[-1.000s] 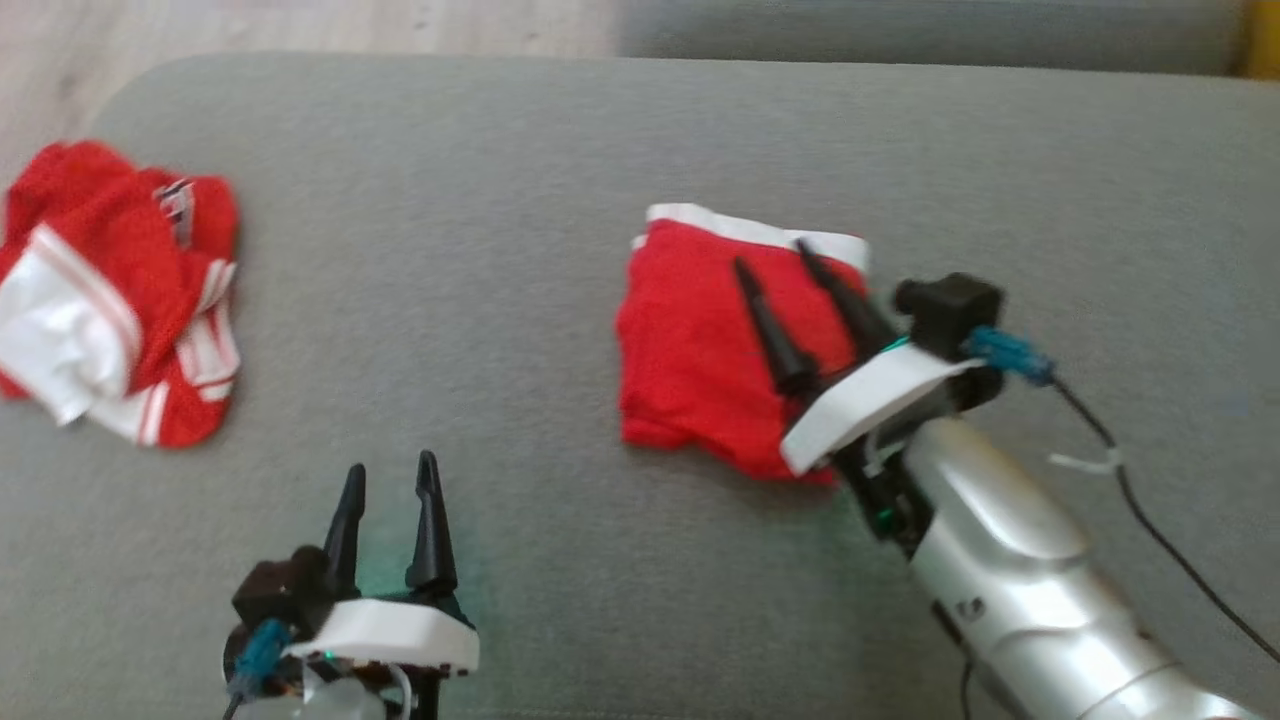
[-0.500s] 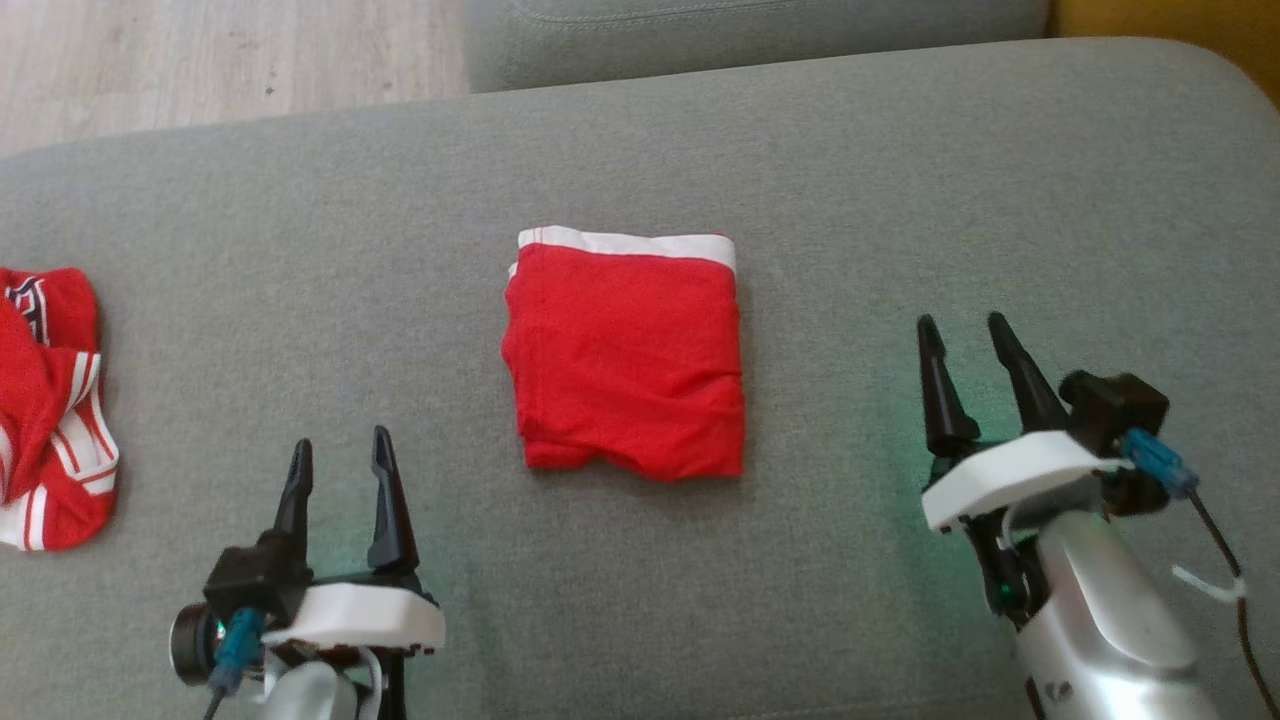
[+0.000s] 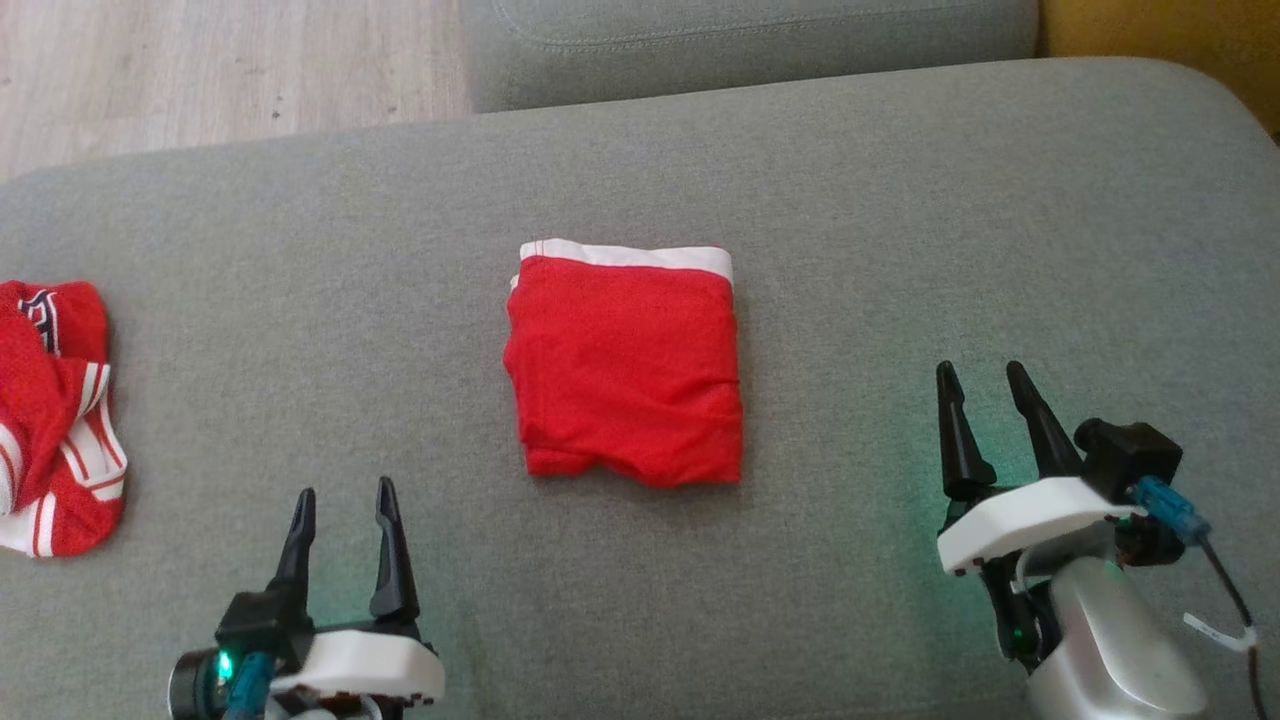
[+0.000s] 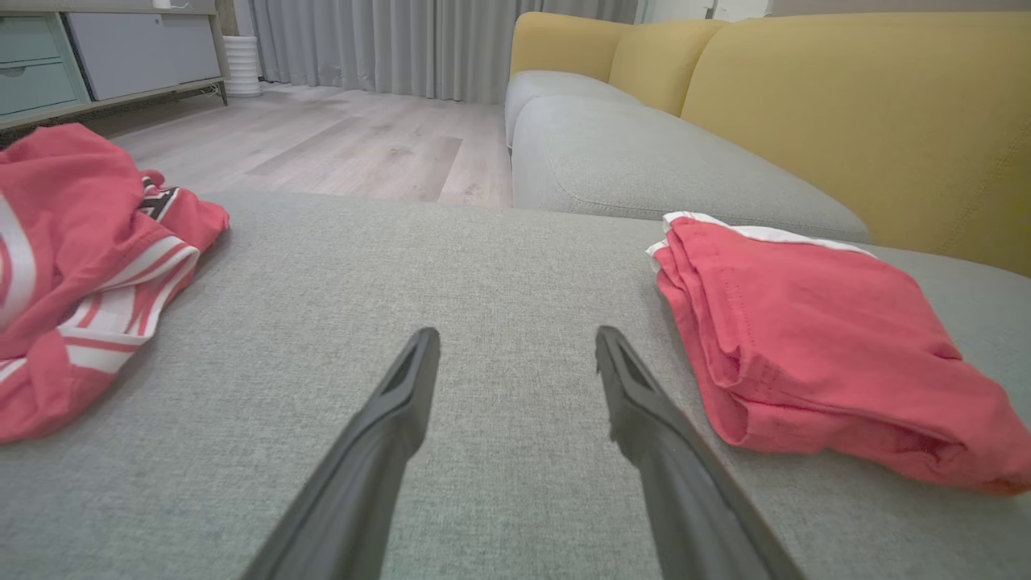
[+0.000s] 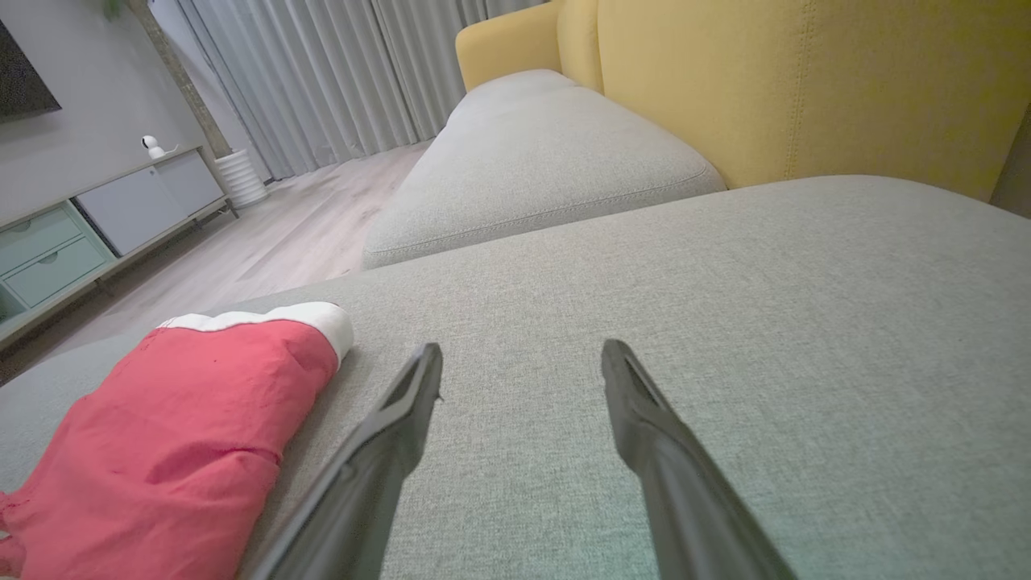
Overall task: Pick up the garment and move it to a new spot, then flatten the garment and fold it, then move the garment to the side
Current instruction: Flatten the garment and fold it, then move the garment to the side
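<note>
Resting garment: lay folded mid-frame, long axis top-to-bottom.
Right gripper: sat lower right, fingers apart, empty; garment up-left.
Left gripper: sat lower left, fingers apart, empty; garment up-right, seemingly nearer.

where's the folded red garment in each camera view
Head view: folded red garment at the centre.
Left wrist view: right side.
Right wrist view: lower left.
Shared landmark: the second grey cushion lies beyond it in all three.
</note>
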{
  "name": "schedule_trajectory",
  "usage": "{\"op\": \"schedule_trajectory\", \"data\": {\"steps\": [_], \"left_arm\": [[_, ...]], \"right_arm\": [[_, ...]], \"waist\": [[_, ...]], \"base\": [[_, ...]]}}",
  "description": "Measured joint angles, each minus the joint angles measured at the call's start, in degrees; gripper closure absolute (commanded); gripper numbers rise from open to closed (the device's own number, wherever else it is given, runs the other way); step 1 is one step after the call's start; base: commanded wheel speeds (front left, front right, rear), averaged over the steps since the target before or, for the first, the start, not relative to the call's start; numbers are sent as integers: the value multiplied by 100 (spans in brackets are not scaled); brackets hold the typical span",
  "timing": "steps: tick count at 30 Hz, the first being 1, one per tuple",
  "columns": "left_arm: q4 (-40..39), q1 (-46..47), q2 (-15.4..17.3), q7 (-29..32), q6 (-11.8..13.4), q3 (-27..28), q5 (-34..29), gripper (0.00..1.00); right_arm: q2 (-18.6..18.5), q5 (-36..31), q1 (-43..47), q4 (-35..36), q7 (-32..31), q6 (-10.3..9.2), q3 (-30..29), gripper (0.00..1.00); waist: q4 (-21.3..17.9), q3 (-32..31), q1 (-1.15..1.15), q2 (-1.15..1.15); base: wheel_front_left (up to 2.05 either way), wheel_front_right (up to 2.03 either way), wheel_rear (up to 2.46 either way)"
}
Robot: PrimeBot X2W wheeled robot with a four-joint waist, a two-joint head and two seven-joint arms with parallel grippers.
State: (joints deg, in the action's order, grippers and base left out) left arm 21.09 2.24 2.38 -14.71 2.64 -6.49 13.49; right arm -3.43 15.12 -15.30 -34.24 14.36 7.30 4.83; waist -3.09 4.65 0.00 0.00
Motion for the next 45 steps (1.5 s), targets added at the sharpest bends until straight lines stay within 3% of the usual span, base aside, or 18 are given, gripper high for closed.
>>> {"op": "schedule_trajectory", "data": {"steps": [13,23,30,33,34,35,36,45], "left_arm": [[-84,21,0,0,37,-142,87,0],[-78,285,1,0,34,-597,183,0],[-82,366,1,0,40,-706,259,0],[-81,388,2,0,45,-710,258,0],[-81,388,2,0,45,-710,258,0],[-81,411,1,0,45,-708,257,0],[-81,448,1,0,45,-704,257,0],[-96,616,2,0,-71,-580,-12,0]], "right_arm": [[5,21,-40,-226,-1,0,263,0],[2,118,-1171,-869,0,0,638,0],[-3,829,-1434,-1346,0,0,1516,0],[-7,1337,-1599,-1686,-9,0,2201,0],[-7,1337,-1599,-1686,-9,0,2201,16],[-10,1397,-1632,-1722,-8,0,2305,80],[-11,1460,-1688,-1763,-7,0,2373,100],[-8,1747,-1868,-1503,-7,0,2523,100]], "waist": [[123,174,0,0],[685,548,1,0],[975,818,1,0],[1013,927,2,0],[1013,927,2,0],[997,938,1,0],[970,945,1,0],[92,982,1,0]], "base": [[0,0,0],[0,0,0],[0,0,0],[0,0,0],[0,0,0],[0,0,0],[0,0,0],[0,0,0]]}}
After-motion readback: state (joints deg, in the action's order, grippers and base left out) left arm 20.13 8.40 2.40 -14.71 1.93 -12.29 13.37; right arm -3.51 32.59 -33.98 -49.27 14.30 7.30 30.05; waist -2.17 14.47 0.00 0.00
